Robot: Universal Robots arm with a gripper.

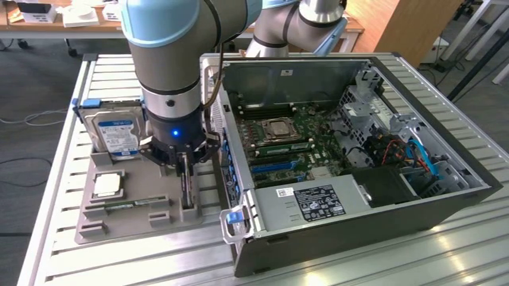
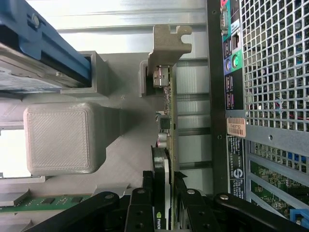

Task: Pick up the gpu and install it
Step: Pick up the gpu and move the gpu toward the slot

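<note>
1. Find the gpu (image 2: 167,121) standing on edge in a slot of the grey holder tray (image 1: 127,223), just beside the open computer case (image 1: 445,196) — metal bracket (image 2: 166,48) at the end farther from the wrist camera.
2. Read the gripper (image 2: 164,193) as clenched on that card: narrowed partway, one finger (image 2: 140,212) against each flat face, touching nothing else.
3. Judge the card not yet lifted, with its lower edge down between the holder's walls.
4. For a clean pick, draw straight up along the slot. Avoid any twist, which would likely make so thin a board bind or flex against the walls.
5. Keep the squeeze firm but modest, on the flat faces rather than on the small parts along the edge.
6. Mind the hard drive (image 1: 115,134) upright on the same tray, and the case wall close by — little room to either side.
</note>
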